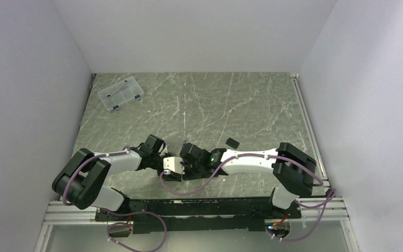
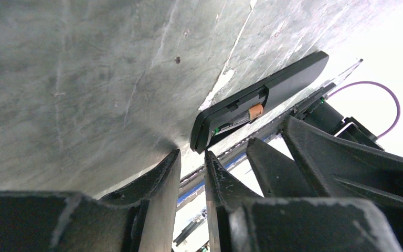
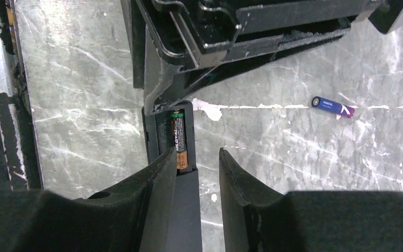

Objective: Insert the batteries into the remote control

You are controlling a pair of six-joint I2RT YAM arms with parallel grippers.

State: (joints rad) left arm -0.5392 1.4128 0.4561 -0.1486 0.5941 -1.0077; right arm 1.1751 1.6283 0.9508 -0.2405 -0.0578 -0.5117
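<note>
On my left wrist feed, the left gripper (image 2: 192,155) is barely open. Only a narrow slit shows between its fingers (image 2: 160,194), and nothing sits in it. Just past the fingertips lies the remote control (image 2: 265,97), flat on the marbled table (image 2: 84,84) and running away to the upper right. Its compartment is uncovered at the near end, and one battery (image 2: 247,115) lies inside, its copper end towards the middle of the remote.

On the right wrist feed, the right gripper (image 3: 198,155) stands partly open astride the remote control (image 3: 188,205). The left finger overlaps the remote's edge, while a strip of table shows between the remote and the other finger, so I don't read this as a clamp. The seated battery (image 3: 178,137) is plain here: dark body, copper end nearest the camera. The second battery (image 3: 333,106), blue going to purple, lies loose on the table well off to the right, touching nothing. The left gripper's body fills the top of this feed, with its tip right at the remote's far end.

From the top camera, both grippers meet nose to nose near the front edge of the table (image 1: 215,100), and they hide the remote. A small black piece (image 1: 232,142) lies just beyond the right arm, and a clear plastic box (image 1: 120,93) sits far off in the back left corner.
</note>
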